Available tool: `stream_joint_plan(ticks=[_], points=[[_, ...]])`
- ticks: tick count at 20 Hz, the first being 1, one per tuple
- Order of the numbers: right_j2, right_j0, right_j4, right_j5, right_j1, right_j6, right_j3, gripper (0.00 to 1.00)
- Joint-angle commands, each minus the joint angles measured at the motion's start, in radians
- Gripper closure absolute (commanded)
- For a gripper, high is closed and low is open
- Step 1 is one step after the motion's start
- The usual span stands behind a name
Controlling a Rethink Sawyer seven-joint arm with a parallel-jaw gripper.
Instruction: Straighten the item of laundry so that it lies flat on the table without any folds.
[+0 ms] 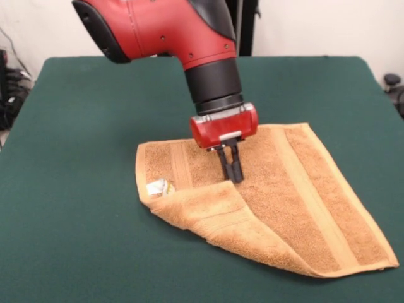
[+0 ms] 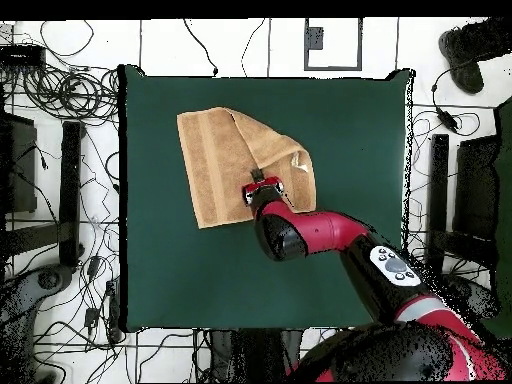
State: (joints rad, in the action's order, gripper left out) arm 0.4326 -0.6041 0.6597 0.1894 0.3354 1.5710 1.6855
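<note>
The orange-tan towel [image 1: 297, 202] lies on the dark green table [image 1: 76, 126], right of the middle in the front view. Its near-left corner is folded over onto the towel as a thick flap [image 1: 208, 208], and the flap's tip reaches the fingertips. A small white tag [image 1: 158, 187] shows at the left edge. My gripper [image 1: 233, 179] points down at the towel's middle, its fingers close together and pinching the tip of the flap. In the overhead view the towel [image 2: 215, 165] lies near the middle of the table [image 2: 340, 120], slightly toward the top left, with the gripper [image 2: 260, 182] at its fold.
Cables and equipment [image 2: 60, 150] lie on the floor around the table. The arm [image 2: 330, 235] reaches over the table from the bottom right in the overhead view.
</note>
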Motion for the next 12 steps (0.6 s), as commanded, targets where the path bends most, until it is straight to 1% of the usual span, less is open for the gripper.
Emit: stream_joint_plan(ticks=[1, 5, 7, 12], points=[[-0.01, 0.018, 0.055, 0.097, -0.014, 0.125, 0.01, 1.0], [-0.058, 0.043, 0.031, 0.176, -0.006, 0.141, 0.015, 1.0], [-0.076, 0.056, 0.019, 0.191, -0.002, 0.141, 0.015, 1.0], [-0.042, 0.035, 0.052, 0.176, -0.009, 0.138, -0.002, 1.0]])
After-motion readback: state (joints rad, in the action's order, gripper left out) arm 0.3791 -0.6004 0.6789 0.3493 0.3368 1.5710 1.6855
